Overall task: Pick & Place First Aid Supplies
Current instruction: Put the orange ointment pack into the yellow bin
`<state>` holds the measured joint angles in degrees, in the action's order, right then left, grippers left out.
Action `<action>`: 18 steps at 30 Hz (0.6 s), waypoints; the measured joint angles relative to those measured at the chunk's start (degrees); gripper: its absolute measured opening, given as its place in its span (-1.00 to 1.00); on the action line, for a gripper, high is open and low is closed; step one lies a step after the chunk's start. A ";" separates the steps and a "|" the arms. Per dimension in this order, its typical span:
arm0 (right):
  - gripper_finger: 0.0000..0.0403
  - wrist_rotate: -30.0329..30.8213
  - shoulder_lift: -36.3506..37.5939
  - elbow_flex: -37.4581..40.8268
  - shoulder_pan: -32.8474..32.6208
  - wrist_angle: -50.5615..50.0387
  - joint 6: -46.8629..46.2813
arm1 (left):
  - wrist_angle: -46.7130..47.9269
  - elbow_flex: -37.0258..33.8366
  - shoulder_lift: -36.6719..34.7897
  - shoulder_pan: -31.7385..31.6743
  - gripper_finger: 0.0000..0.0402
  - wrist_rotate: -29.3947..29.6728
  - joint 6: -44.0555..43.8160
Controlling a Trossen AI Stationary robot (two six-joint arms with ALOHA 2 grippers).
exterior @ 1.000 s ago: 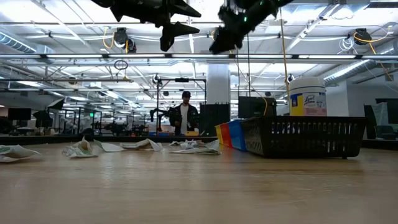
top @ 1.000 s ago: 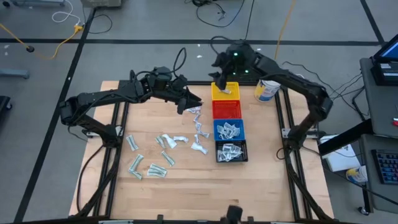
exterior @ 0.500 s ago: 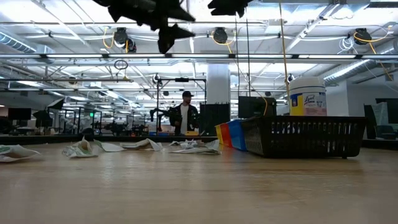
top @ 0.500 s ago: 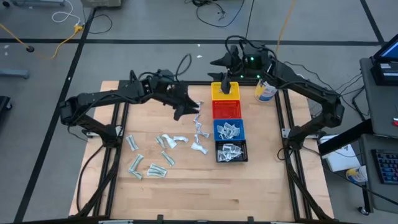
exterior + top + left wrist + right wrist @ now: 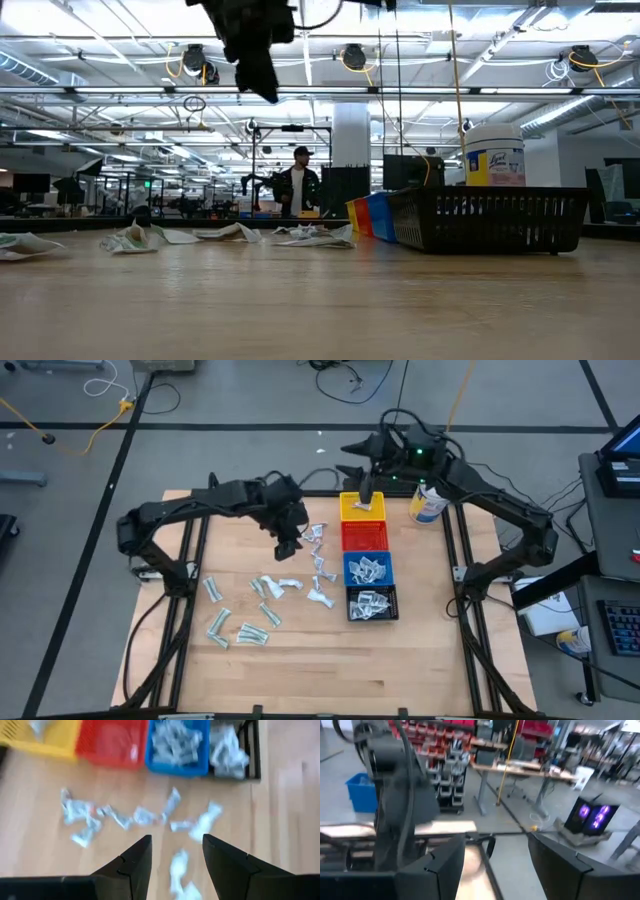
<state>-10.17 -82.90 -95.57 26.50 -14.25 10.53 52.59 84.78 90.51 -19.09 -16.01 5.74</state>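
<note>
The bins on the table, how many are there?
4, in one row right of the loose packets: yellow bin farthest back, then red bin, blue bin, and black bin nearest the front. None seems hidden.

Matt pale wood table (image 5: 420, 645); crinkly paper packets (image 5: 262, 588); plastic mesh bins (image 5: 365, 536).

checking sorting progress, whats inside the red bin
The red bin shows only bare mesh floor; it is empty. Nothing covers it.
</note>
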 joint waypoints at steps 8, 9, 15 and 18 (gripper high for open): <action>0.05 2.74 3.43 0.00 0.00 4.10 0.87 | 7.42 10.14 10.40 3.74 -0.10 6.05 4.89; 0.05 2.73 3.93 0.00 0.00 3.98 0.87 | 7.86 11.23 11.74 4.31 -0.10 6.45 5.14; 0.05 2.69 5.40 0.00 0.00 3.72 1.08 | 7.65 15.15 17.52 7.13 -0.10 7.39 8.12; 0.05 2.69 5.90 0.00 0.00 3.74 1.08 | 7.28 15.18 20.19 8.45 -0.10 11.19 10.38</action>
<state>-7.49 -76.99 -95.57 26.50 -10.50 11.62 59.87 99.96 110.70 -10.64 -4.82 16.12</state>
